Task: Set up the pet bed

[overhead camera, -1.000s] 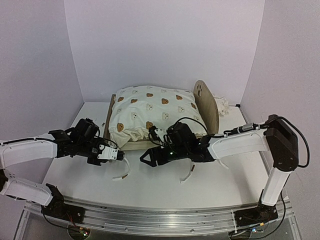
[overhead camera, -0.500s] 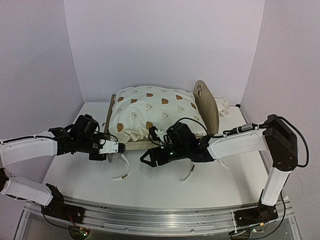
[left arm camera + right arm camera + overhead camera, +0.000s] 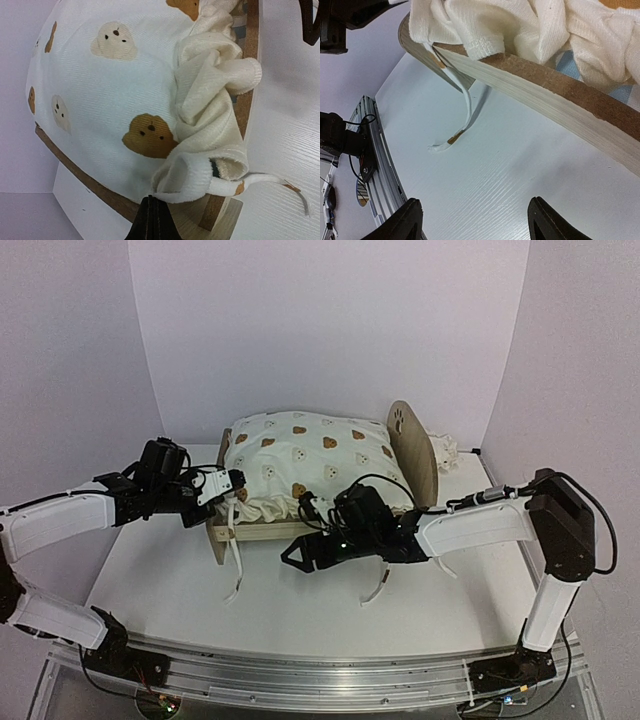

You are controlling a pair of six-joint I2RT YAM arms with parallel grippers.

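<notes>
"While both arms were out over the table (image 3: 320, 625), where did the pet bed (image 3: 262, 531) sit?" asked Mara.

"Mid-table, toward the back wall. The headboard (image 3: 413, 445) stood upright at the right end. The cream bear-print cushion (image 3: 310, 452) was heaped on the frame, puffed well above the rails. The blue-and-white striped base (image 3: 572, 65) showed under it in the right wrist view."

"And the left gripper (image 3: 236, 483)?"

"At the bed's near-left corner, jaws pressed together, tips against the cushion's bunched hem. Could not tell whether any cloth was pinched between them."

"And the right gripper (image 3: 296, 558)?"

"Jaws spread wide, nothing in them. Low over the table, just in front of the near side rail, apart from the wood."

"Loose bits?"

"A white tie (image 3: 235, 565) hung from the near-left corner down to the table, and another lay curled by the right arm. There was a small cream bundle (image 3: 446, 451) behind the headboard — too small to name."
</notes>
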